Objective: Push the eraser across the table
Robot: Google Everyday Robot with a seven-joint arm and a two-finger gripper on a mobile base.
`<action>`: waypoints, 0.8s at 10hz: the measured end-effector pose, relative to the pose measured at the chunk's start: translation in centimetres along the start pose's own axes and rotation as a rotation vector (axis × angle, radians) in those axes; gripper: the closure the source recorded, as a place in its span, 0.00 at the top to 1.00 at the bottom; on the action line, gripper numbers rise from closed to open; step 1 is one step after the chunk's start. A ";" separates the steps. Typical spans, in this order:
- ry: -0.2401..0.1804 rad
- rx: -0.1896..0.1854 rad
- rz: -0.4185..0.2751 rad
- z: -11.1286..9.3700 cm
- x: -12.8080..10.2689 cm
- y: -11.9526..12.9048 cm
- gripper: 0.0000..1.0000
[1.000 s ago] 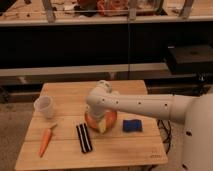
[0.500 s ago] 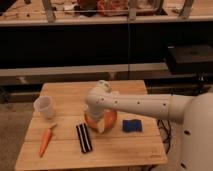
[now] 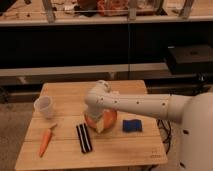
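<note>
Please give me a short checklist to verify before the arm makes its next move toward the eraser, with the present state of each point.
1. Eraser lies flat on the table, near the front edge: ok.
2. Gripper is close to the eraser, just right of it, low over the table: ok.
3. Gripper touches the eraser: cannot tell.
4. Carrot lies left of the eraser, in the way of a push to the left: not ok.
5. Cup stands upright at the far left, away from the eraser: ok.
6. Blue sponge lies right of the gripper, apart from the eraser: ok.
</note>
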 end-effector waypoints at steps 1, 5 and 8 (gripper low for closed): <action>-0.007 0.007 -0.002 0.0 -0.5 0.6 0.49; -0.002 0.042 0.000 -0.8 -2.9 3.4 0.09; 0.031 0.037 -0.008 -0.4 -3.4 4.6 0.00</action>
